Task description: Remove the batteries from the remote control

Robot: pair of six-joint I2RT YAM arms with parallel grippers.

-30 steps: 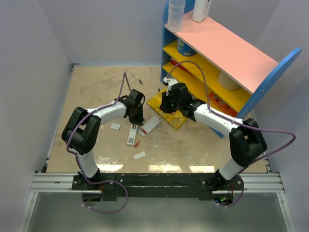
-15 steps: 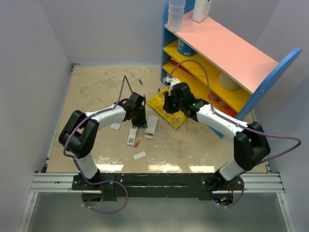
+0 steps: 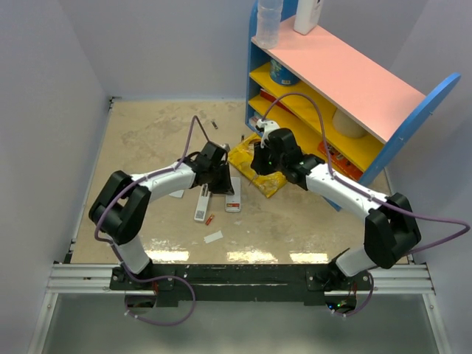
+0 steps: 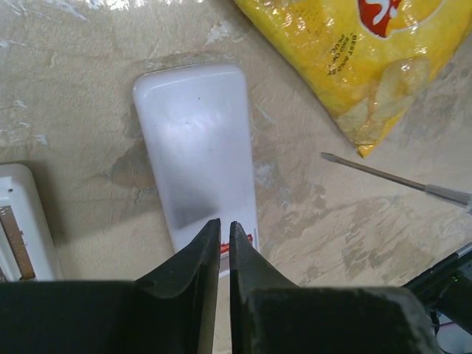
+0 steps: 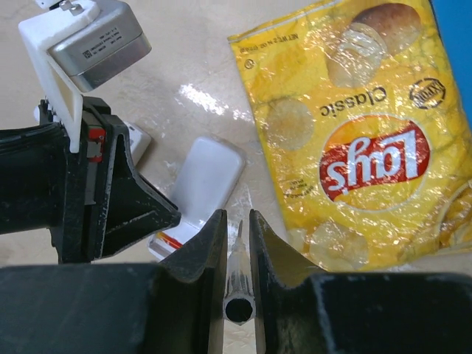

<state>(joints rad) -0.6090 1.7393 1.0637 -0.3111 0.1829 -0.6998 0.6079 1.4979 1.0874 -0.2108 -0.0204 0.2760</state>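
The remote control (image 4: 195, 147) lies with its plain white back up, also in the top view (image 3: 233, 196) and the right wrist view (image 5: 210, 177). A red battery (image 4: 249, 240) shows at its near end. Another small red battery (image 3: 210, 219) lies loose on the table. My left gripper (image 4: 224, 225) is shut, with its tips right over that near end of the remote. My right gripper (image 5: 237, 217) is shut on the thin grey stick (image 5: 240, 276), whose tip points at the remote. In the top view the left gripper (image 3: 221, 184) and right gripper (image 3: 262, 166) flank the remote.
A yellow chips bag (image 5: 361, 140) lies just right of the remote, against the blue, yellow and pink shelf (image 3: 346, 96). A narrower white bar (image 3: 201, 204) lies left of the remote. White scraps (image 3: 214, 237) lie nearby. Walls close in the table on three sides.
The remote has swung from slanted to nearly straight and shifted slightly toward me. My left gripper moved right with it. The right gripper, still holding the stick, moved a little to the right.
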